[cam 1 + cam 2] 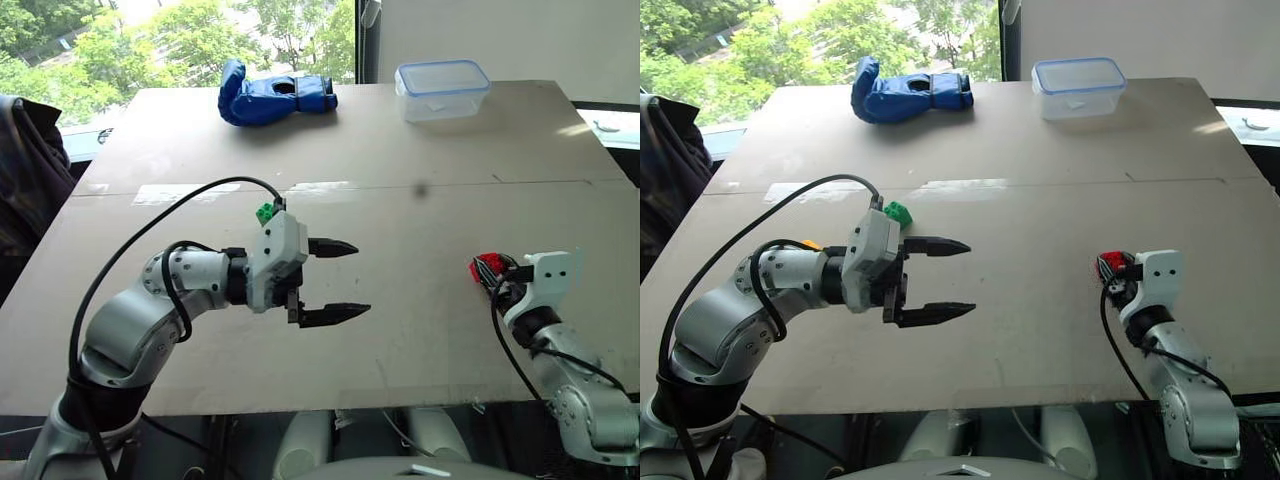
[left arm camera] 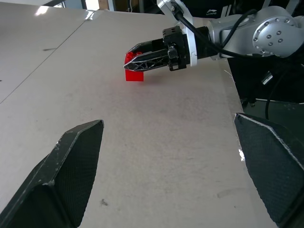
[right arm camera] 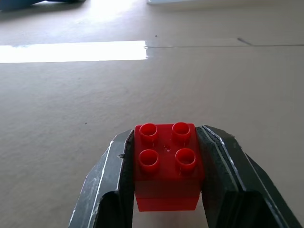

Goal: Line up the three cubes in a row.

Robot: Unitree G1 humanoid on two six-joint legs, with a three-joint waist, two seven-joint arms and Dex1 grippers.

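Your right end effector grips the red cube on the bench, your left end effector gapes empty near the green cube; no row exists yet.

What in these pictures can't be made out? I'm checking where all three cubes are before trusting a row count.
- Yellow cube: a small orange-yellow speck in the right eye view, behind the left arm's cable; its shape is unreadable.
- Green cube: partly covered by the left gripper.
- Red cube: clamped in the right gripper; whether it rests on the table is unclear.
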